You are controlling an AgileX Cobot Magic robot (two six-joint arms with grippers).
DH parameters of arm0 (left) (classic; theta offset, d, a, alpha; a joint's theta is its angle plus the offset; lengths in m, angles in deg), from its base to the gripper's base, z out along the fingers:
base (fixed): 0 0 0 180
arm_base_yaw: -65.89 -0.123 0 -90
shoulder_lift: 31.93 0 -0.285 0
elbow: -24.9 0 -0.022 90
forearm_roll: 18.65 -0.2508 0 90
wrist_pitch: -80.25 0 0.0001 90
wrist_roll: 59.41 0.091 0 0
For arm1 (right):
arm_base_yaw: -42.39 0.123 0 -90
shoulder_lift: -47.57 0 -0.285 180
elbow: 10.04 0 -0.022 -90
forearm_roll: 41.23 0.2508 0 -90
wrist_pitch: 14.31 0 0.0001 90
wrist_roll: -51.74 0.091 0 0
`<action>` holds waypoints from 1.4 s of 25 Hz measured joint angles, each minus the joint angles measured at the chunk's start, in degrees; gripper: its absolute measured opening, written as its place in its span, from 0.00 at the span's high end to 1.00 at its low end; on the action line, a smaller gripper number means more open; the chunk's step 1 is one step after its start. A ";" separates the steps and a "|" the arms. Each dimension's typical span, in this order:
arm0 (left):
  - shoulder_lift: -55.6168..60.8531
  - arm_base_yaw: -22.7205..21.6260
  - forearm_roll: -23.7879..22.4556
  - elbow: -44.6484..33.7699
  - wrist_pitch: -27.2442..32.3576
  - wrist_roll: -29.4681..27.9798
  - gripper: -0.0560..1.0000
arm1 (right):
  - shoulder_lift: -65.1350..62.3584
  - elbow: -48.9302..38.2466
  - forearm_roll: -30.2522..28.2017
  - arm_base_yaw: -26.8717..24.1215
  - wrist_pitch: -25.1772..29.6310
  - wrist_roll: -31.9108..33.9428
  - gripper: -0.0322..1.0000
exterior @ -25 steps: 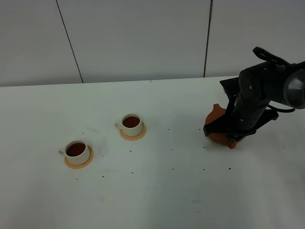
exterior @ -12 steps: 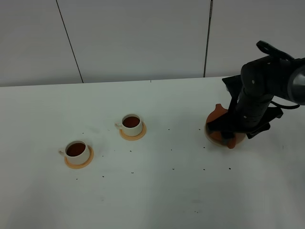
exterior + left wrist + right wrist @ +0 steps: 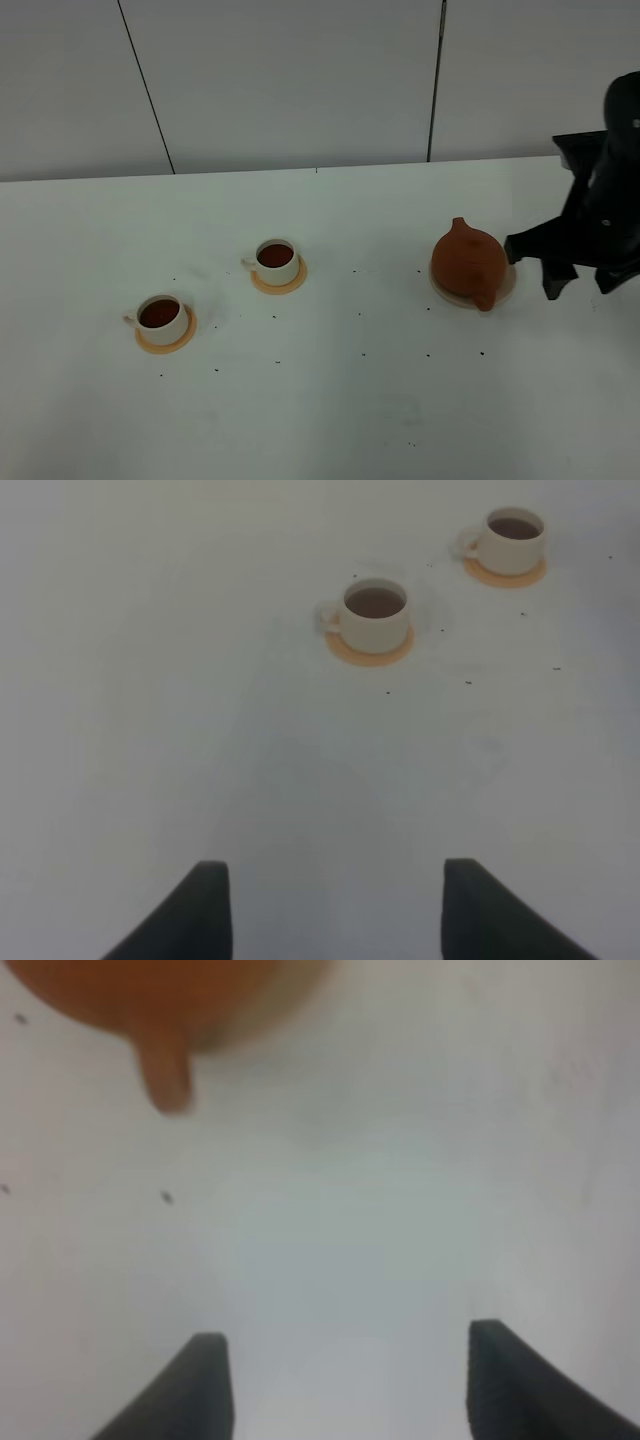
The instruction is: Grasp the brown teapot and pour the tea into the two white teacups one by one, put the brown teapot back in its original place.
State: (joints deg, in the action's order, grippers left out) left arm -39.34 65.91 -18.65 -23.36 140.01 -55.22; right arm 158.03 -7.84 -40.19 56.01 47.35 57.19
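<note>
— Where is the brown teapot (image 3: 468,262)?
— Upright on its pale coaster (image 3: 505,286), on the right side of the white bench (image 3: 330,400), lid on. Nothing grips it.
— And the right gripper (image 3: 582,283)?
— Just beside the pot, clear of it, jaws spread wide with only bare bench between them. Its wrist view is blurred, showing the pot's edge (image 3: 170,1000).
— The cups?
— The two white teacups (image 3: 162,318) (image 3: 277,261) sit on orange saucers (image 3: 168,342) at the left, well apart from the pot, each holding dark tea (image 3: 159,314).
— The left gripper (image 3: 335,905)?
— Jaws spread, empty, above bare bench facing the cups.
</note>
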 joint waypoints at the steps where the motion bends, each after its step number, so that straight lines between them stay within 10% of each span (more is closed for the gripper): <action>1: 0.00 0.00 0.00 0.00 0.00 0.00 0.44 | -2.02 -1.79 0.49 -0.83 0.06 -0.24 0.51; 22: 0.00 0.00 0.00 0.00 0.00 -0.05 0.44 | -57.79 -47.10 5.97 -8.64 0.38 -11.52 0.52; 35: 0.00 0.00 0.00 0.00 0.00 -0.05 0.44 | -86.93 -51.26 5.80 -8.64 -0.10 -11.46 0.52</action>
State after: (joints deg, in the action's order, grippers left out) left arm -39.34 65.91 -18.65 -23.36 140.01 -55.27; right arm 71.10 -59.10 -34.39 47.37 47.25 45.73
